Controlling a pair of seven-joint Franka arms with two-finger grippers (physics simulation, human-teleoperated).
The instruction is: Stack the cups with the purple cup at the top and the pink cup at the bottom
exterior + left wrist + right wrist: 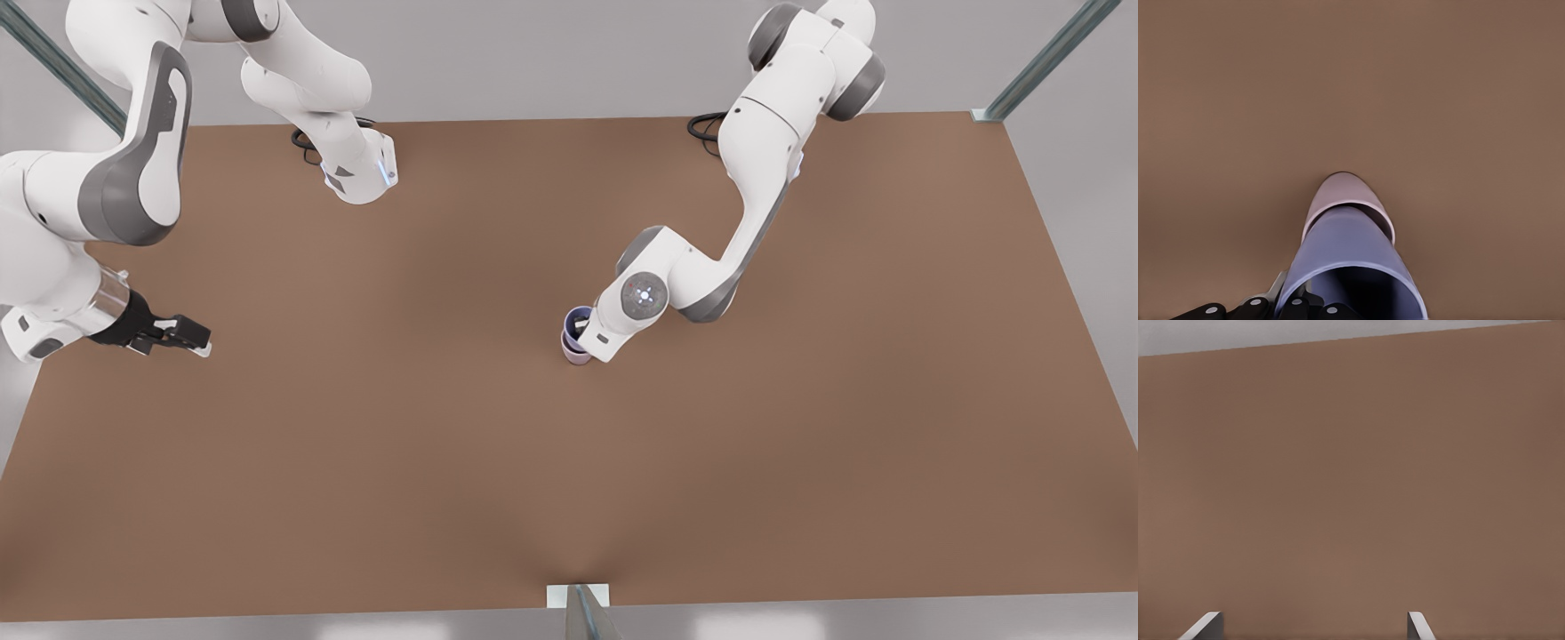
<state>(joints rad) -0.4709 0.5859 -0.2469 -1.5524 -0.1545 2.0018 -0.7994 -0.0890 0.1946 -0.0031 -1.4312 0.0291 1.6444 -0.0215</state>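
Near the middle of your front view, the purple cup is held just over the pink cup on the desk. Your left tool grips its rim. At far left, your right tool waits, fingers spread.

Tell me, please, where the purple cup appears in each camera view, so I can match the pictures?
Front view: the purple cup is held near the table's middle, just over the pink cup, at the left gripper.
Left wrist view: the purple cup is close up, its base at the pink cup's mouth.
Right wrist view: not in it.
Shared landmark: the brown table.
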